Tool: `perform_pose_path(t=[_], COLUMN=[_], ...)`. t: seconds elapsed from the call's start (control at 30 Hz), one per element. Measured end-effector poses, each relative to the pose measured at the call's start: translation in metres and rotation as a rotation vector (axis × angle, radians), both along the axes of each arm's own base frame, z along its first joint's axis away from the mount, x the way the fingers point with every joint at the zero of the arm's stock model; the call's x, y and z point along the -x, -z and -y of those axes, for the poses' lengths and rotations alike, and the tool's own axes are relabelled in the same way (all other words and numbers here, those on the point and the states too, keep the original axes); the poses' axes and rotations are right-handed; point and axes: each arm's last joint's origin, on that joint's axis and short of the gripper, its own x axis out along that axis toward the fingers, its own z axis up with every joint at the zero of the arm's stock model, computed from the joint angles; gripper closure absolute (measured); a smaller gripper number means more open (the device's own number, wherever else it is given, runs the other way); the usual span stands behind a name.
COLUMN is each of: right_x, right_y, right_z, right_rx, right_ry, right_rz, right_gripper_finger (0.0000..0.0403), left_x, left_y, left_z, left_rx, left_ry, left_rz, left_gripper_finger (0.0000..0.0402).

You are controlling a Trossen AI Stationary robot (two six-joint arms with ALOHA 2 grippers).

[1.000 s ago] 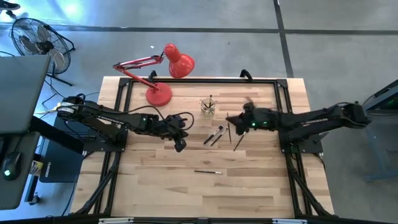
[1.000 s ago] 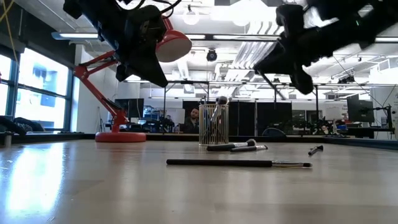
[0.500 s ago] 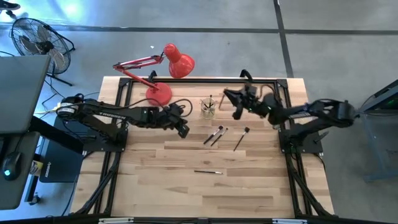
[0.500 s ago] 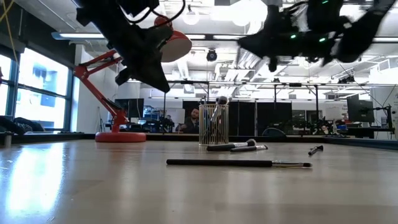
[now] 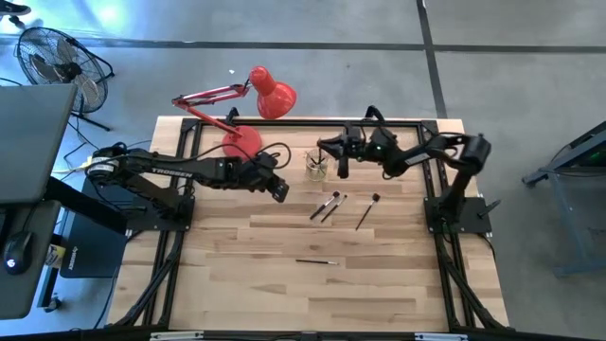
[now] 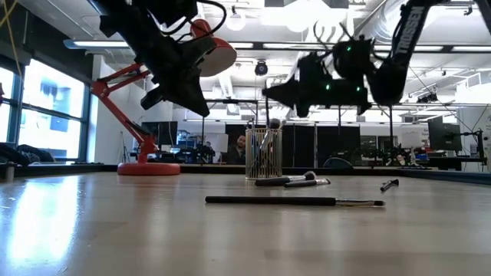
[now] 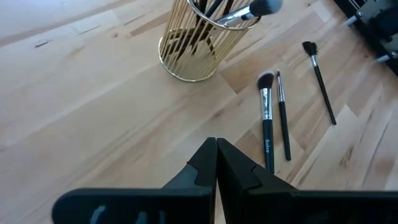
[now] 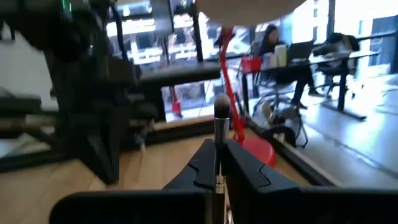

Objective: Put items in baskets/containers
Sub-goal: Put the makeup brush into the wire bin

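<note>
From above, the left end effector (image 5: 278, 190) hovers over the counter (image 5: 237, 265) just left of the cup (image 5: 316, 165), and only its wrist view shows its fingers (image 7: 205, 163) pressed together on nothing, with the gold wire cup (image 7: 198, 38) already holding brushes and three more brushes (image 7: 266, 118) lying beside it. The right end effector (image 5: 337, 158) hangs just right of the cup, and its wrist view alone shows it clamped on a grey-tipped brush (image 8: 220, 118) standing upright. Since a second ago the right arm has swung from over the loose brushes to the cup, while a long brush (image 6: 295, 201) stays nearest the counter's front.
</note>
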Motion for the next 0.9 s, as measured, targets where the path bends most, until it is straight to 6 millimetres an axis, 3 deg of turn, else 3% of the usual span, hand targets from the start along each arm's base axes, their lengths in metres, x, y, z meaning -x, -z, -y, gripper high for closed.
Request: perform_pose_path(t=[0.23, 0.43, 0.53, 0.7, 0.9], right_x=[-0.011, -0.017, -0.018, -0.009, 0.012], right_y=[0.021, 0.018, 0.007, -0.028, -0.07], right_z=[0.002, 0.005, 0.005, 0.0, -0.024], right_rx=[0.003, -0.006, 0.017, 0.116, 0.162], right_ry=[-0.035, -0.039, -0.039, -0.033, 0.004], right_rz=[-0.139, -0.177, -0.146, -0.093, -0.19], right_gripper_finger=[0.0344, 0.029, 0.0269, 0.0251, 0.0275], left_x=[0.0, 0.0, 0.0, 0.0, 0.0], left_y=[0.0, 0.0, 0.0, 0.0, 0.0], left_z=[0.0, 0.0, 0.0, 0.0, 0.001], left_rx=[0.0, 0.0, 0.0, -0.002, -0.017], left_ry=[0.0, -0.001, -0.001, 0.0, 0.051], left_rz=[0.001, 0.0, 0.0, 0.0, -0.012], left_gripper_finger=[0.0401, 0.0401, 0.0401, 0.0401, 0.0401])
